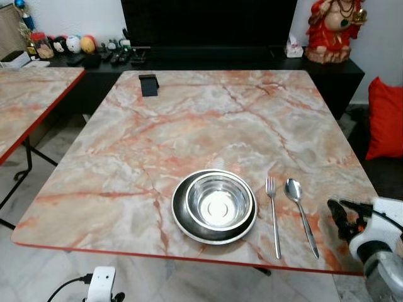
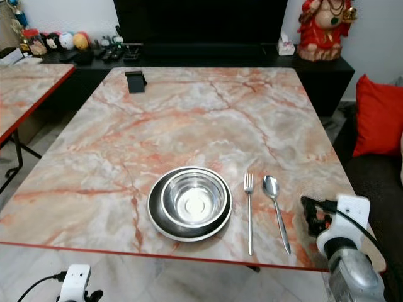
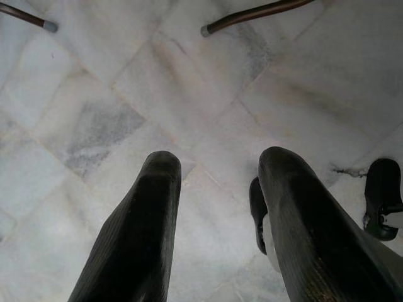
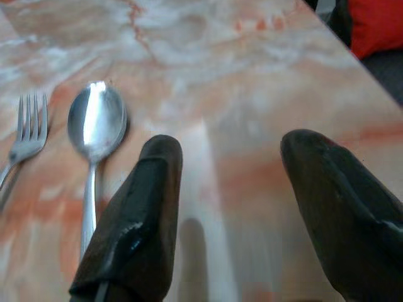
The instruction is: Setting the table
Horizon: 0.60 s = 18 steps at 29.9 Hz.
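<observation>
Marble table (image 1: 189, 119): steel bowl (image 1: 218, 201) sits inside dark plate (image 1: 182, 214) near front edge; fork (image 1: 273, 214) just right of plate, spoon (image 1: 301, 212) beside fork, both lying parallel, handles toward robot. Right pincer (image 4: 230, 207) over the table just right of spoon, fingers apart, holding nothing. Left pincer (image 3: 217, 220) hangs over tiled floor (image 3: 189, 94), fingers apart, empty.

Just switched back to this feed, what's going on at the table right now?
A place is laid on the marble table: a steel bowl sits in a dark plate, with a fork and then a spoon beside it on the robot's right. The right pincer is open and empty above the table beside the spoon. The left pincer hangs open over the floor.
</observation>
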Available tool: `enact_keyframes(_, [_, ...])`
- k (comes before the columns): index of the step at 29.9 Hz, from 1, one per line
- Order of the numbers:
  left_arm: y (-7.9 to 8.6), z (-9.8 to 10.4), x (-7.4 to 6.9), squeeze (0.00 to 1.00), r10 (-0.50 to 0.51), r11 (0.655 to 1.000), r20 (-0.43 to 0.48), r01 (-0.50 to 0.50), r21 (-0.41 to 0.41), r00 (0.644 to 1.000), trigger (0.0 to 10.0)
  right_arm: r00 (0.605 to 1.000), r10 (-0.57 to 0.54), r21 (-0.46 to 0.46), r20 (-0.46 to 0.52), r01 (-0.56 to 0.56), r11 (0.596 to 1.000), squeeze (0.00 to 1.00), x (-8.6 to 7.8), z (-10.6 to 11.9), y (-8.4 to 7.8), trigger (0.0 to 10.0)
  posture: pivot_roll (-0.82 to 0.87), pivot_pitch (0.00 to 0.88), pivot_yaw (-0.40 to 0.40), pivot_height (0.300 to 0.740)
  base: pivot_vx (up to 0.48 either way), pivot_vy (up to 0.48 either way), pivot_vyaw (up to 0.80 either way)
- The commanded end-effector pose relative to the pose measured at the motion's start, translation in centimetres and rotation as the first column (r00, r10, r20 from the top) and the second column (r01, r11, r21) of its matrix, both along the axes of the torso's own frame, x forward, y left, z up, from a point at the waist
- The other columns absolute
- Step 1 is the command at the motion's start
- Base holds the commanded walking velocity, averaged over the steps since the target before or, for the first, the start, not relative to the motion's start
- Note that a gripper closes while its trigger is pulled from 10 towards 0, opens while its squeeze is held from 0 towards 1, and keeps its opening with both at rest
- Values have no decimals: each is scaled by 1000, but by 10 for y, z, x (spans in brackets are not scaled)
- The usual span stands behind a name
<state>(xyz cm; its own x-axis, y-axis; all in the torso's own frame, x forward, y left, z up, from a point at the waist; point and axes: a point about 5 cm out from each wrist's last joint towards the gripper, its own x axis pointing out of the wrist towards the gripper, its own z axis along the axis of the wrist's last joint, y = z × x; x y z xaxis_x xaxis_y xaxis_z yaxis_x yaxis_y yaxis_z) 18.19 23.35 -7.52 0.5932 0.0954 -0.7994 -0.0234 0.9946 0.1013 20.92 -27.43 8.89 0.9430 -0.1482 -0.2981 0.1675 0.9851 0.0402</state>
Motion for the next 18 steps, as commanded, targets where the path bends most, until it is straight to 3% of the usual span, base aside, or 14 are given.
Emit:
enact_keyframes(1, [1, -1, -1, 0, -12, 1000, -19, 12, 7, 1000, 10000, 1000, 7, 13, 20, -7, 1000, 0, -2, 1, -3, 10000, -120, 0, 53, 740, 0, 0, 0])
enact_keyframes(10, [2, -1, -2, 0, -7, 1000, -17, 7, 8, 1000, 10000, 996, 69, 53, 65, -72, 996, 0, -8, -3, -9, 10000, -115, 0, 45, 740, 0, 0, 0])
enact_keyframes(18, [2, -1, -2, 0, -5, 1000, -16, 5, 7, 1000, 10000, 987, 129, 99, 92, -138, 985, 0, -9, -5, -1, 10000, -113, 0, 42, 740, 0, 0, 0])
